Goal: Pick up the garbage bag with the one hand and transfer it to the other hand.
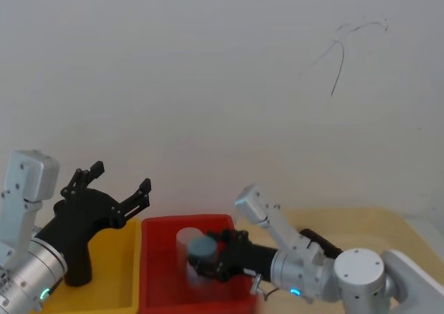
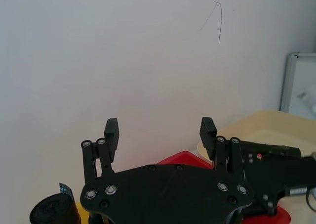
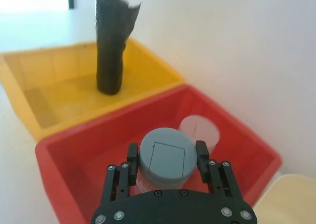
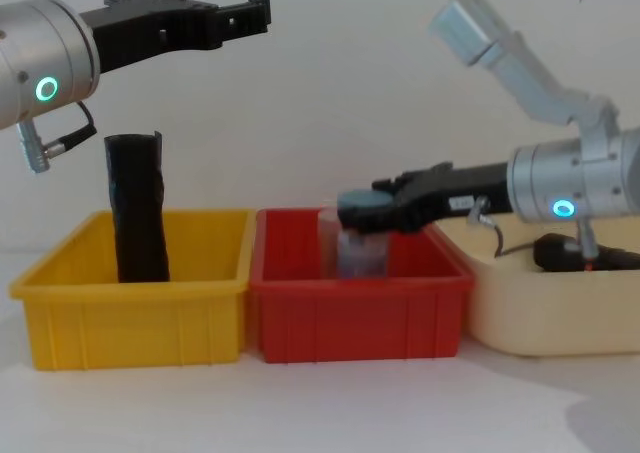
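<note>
The garbage bag (image 4: 138,208) is a tall black crinkled roll standing upright in the yellow bin (image 4: 130,318), also seen as the garbage bag (image 3: 112,46) and the garbage bag (image 2: 52,211). My left gripper (image 4: 255,15) hovers high above and to the right of it, open, with nothing between the fingers of the left gripper (image 2: 159,132). My right gripper (image 4: 355,211) reaches into the red bin (image 4: 360,313). It is shut on the grey-blue lid of a clear jar (image 3: 167,159), not on the bag.
A second jar with a white lid (image 3: 199,129) stands in the red bin behind the held one. A cream tub (image 4: 550,318) at the right holds a black object. A white wall is close behind the bins.
</note>
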